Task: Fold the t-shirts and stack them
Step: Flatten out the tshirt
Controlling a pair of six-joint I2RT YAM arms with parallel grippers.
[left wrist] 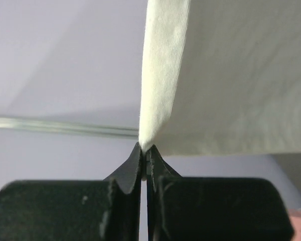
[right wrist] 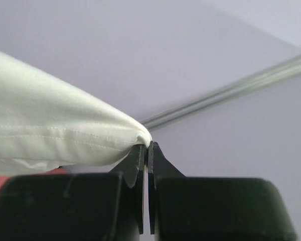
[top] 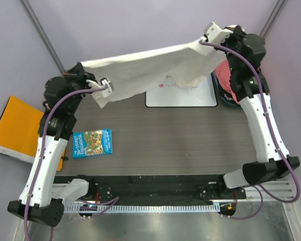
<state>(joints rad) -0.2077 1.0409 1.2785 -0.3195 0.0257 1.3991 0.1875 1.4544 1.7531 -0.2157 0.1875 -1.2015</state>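
End effectors (top: 107, 85) (top: 206, 37) pinch white t-shirt (top: 150, 68), apparently spanning left-right

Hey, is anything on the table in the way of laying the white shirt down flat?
Yes: the whiteboard lies on the table beneath the right half of the held-up white t-shirt. The blue booklet sits nearer, toward the left, apart from the shirt.
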